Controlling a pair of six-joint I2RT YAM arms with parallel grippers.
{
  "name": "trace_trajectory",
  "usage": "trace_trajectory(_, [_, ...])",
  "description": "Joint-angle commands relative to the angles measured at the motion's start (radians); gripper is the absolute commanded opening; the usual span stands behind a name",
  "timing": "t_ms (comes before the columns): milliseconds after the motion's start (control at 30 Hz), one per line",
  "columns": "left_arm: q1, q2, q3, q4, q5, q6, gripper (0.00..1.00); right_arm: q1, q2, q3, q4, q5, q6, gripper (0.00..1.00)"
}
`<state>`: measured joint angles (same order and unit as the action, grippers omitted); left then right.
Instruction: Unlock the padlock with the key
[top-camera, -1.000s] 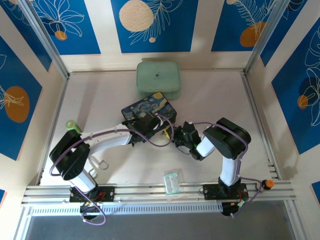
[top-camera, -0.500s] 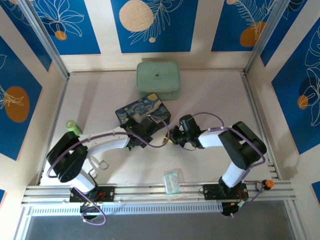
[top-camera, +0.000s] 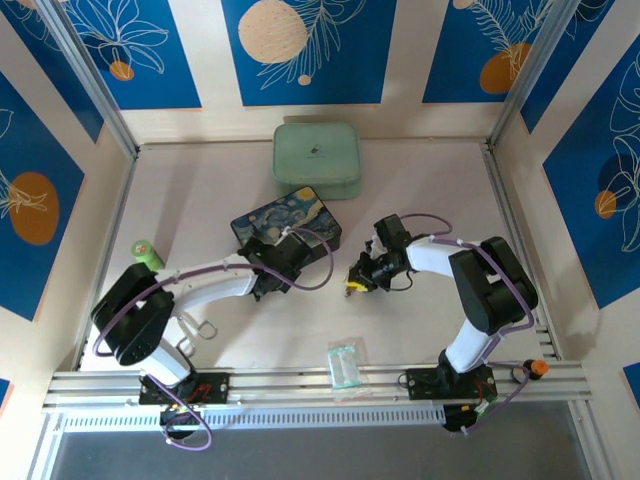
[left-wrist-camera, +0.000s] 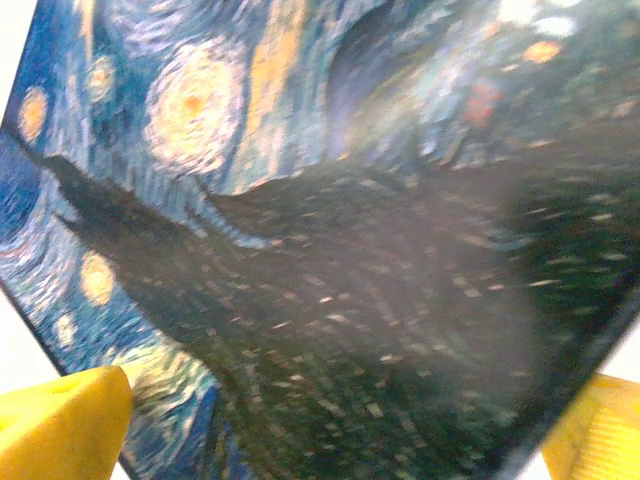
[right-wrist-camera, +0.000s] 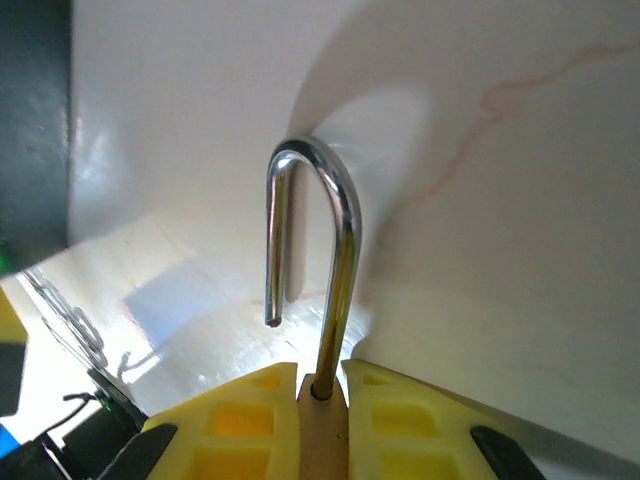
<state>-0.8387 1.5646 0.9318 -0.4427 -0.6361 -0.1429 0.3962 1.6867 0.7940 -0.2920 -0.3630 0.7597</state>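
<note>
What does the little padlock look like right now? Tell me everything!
The padlock is tiny, with a shiny silver U-shaped shackle and a brass-looking body. The right gripper pinches the body between its yellow fingers, so only a thin strip shows. One shackle leg sits in the body; the other ends free, so it looks unlocked.

brass-gold padlock with silver shackle (right-wrist-camera: 338, 250): body mostly hidden inside right gripper (right-wrist-camera: 320, 388), cut by frame edge; starry-night painted box (left-wrist-camera: 330, 250) blurred.
</note>
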Motion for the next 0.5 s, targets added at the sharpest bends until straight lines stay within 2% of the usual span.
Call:
trace_trajectory(0, [0.015, -0.073, -0.017, -0.046, -0.051, -0.057, 0.99, -0.008, 0.019, 0.025, -0.233, 0.019, -0.112, 0.16])
trace_trajectory(167, [0.015, -0.132, -0.037, -0.131, -0.069, -0.180, 0.99, -0.005, 0.014, 0.067, -0.311, 0.113, -0.144, 0.25])
trace_trajectory(267, [0.015, -0.156, -0.083, -0.128, -0.045, -0.249, 0.99, 0.002, 0.011, 0.092, -0.365, 0.196, -0.160, 0.27])
trace_trajectory(367, [0.024, -0.155, -0.112, -0.108, -0.031, -0.282, 0.99, 0.013, 0.009, 0.114, -0.414, 0.266, -0.181, 0.30])
trace_trajectory(467, [0.068, -0.141, -0.123, -0.085, -0.012, -0.290, 0.99, 0.025, 0.001, 0.120, -0.427, 0.314, -0.184, 0.30])
